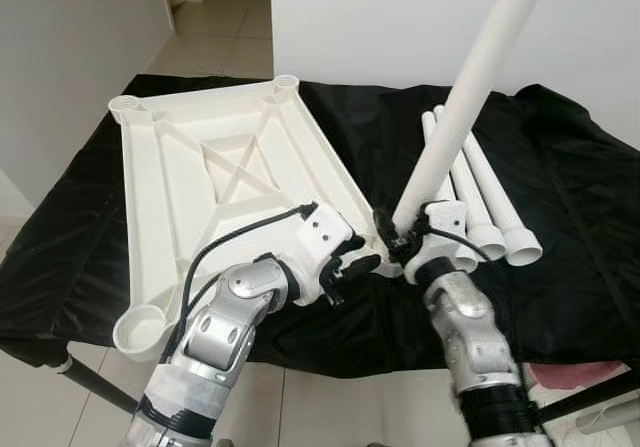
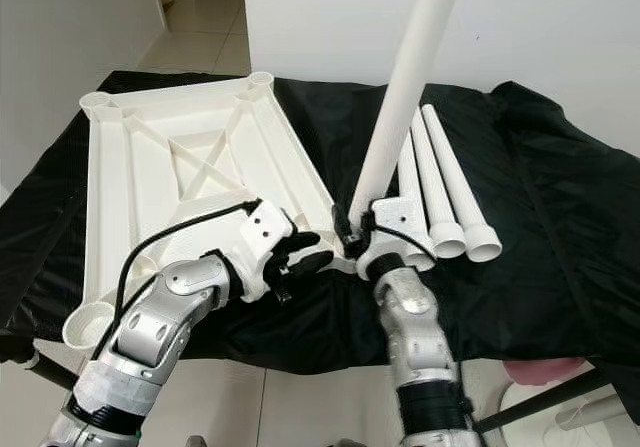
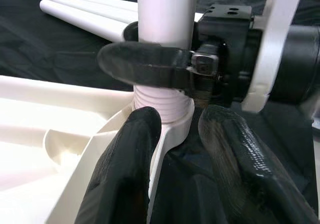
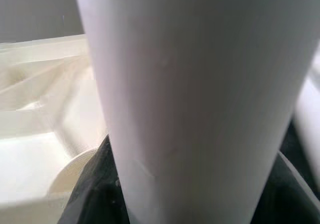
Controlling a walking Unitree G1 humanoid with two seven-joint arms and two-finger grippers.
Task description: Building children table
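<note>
we see the tabletop [image 1: 220, 167] upside down on the cloth [image 1: 560, 187], left of three loose legs [image 1: 480, 192]. a fourth leg [image 1: 470, 87] stands in the tabletop's near right corner socket, between both grippers.

Head cameras: we look forward and down on the upturned tabletop [image 1: 215, 182] and black cloth [image 1: 570, 227], both eyes sharing this scene. Left wrist camera: very near the corner socket [image 3: 172, 121], facing the upright pole [image 3: 165, 13]. Right wrist camera: pressed against that pole.
</note>
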